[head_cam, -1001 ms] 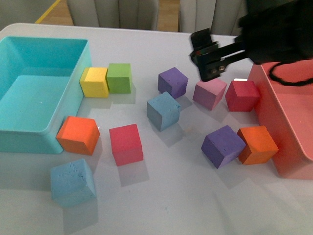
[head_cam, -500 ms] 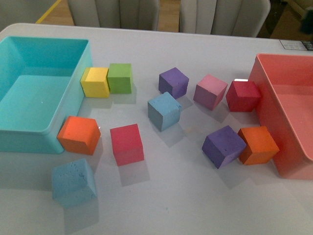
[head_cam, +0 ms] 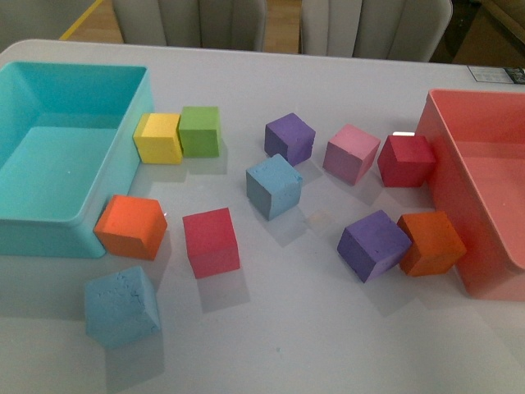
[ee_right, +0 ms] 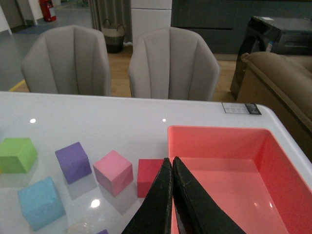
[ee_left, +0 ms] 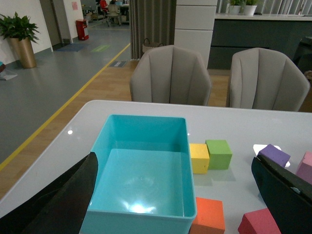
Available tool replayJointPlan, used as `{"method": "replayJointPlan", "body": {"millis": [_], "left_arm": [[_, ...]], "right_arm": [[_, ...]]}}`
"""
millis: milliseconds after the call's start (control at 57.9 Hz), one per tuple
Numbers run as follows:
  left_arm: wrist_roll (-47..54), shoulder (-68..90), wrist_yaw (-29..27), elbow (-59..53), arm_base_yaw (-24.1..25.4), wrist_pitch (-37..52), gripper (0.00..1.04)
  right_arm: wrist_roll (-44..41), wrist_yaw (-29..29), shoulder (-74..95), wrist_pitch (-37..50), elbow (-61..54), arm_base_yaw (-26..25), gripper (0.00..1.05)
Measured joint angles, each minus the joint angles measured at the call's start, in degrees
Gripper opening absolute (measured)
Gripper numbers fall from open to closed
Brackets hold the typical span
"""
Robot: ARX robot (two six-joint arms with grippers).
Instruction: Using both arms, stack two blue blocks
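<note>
Left claw (ee_left: 173, 163) gaped wide, empty; right claw (ee_right: 171, 163) was pinched closed on nothing, both held above the table (head_cam: 328, 345), presumably poised to reach. Central blue block (head_cam: 274, 186) and nearer blue block (head_cam: 121, 305) lay well apart, unstacked.

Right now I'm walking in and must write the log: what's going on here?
Nothing is being handled. One blue block sits in the middle of the table, the other blue block toward its front left, not stacked. Neither arm shows in the front view. The left gripper is open and empty, facing the turquoise bin; the right gripper is shut on nothing, facing the pink bin.
</note>
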Motion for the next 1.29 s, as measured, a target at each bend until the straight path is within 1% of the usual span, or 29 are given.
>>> {"method": "replayJointPlan", "body": {"millis": [190,259,345,759,1087,1294], "left_arm": [[0.0,0.0,0.0,0.0,0.0,0.0,0.96],[0.0,0.0,0.0,0.0,0.0,0.0,0.96],[0.0,0.0,0.0,0.0,0.0,0.0,0.96],[0.0,0.0,0.0,0.0,0.0,0.0,0.96],[0.0,0.0,0.0,0.0,0.0,0.0,0.96],[0.0,0.0,0.0,0.0,0.0,0.0,0.96]], "right_arm": [[0.0,-2.1,-9.4,-6.4,-2.8,-1.9,0.02],[0.0,-6.1,-12.7,-9.0,-3.5,-4.9,0.02],[0.0,-6.2,-16.9,-12.5,-4.3,-6.5,0.02],[0.0,-6.6,-34.8,-28.3,-4.7,-6.6,0.02],[0.0,-6.6,-45.6,-38.4,-4.7,-6.6,0.02],[0.0,-6.6,-50.2,-43.0,-4.7,-6.6,0.02]]}}
